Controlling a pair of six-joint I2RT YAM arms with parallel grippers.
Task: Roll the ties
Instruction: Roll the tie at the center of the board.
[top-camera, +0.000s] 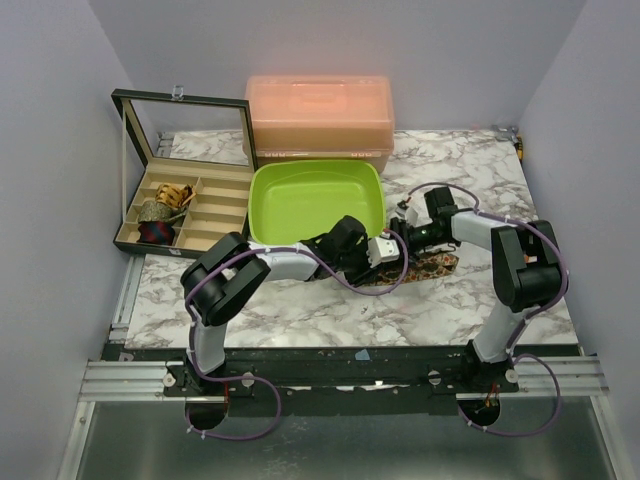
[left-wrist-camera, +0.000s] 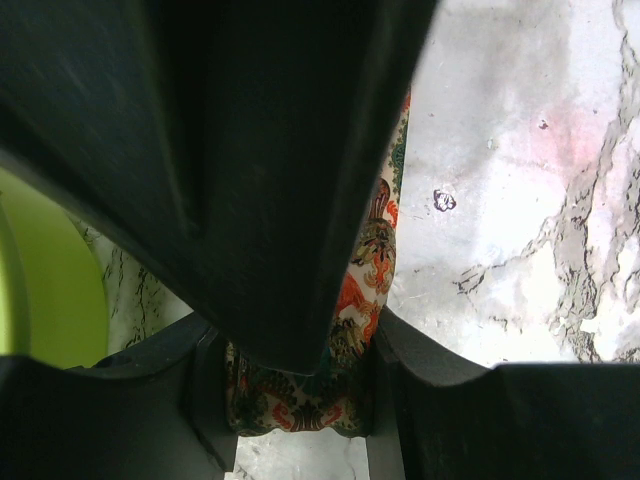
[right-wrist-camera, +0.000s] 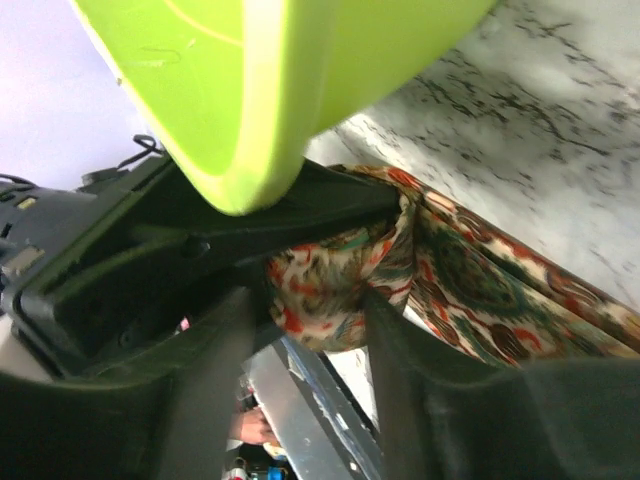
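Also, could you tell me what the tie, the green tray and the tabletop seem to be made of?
The tie looks like soft fabric: it folds and creases. The green tray looks like smooth moulded plastic, slightly glossy. The tabletop shows marble veining; stone or printed laminate, I cannot tell.

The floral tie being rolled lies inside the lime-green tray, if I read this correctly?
Not quite. The floral tie lies on the marble table, just in front of the lime-green tray, not inside it; the top external view shows this.
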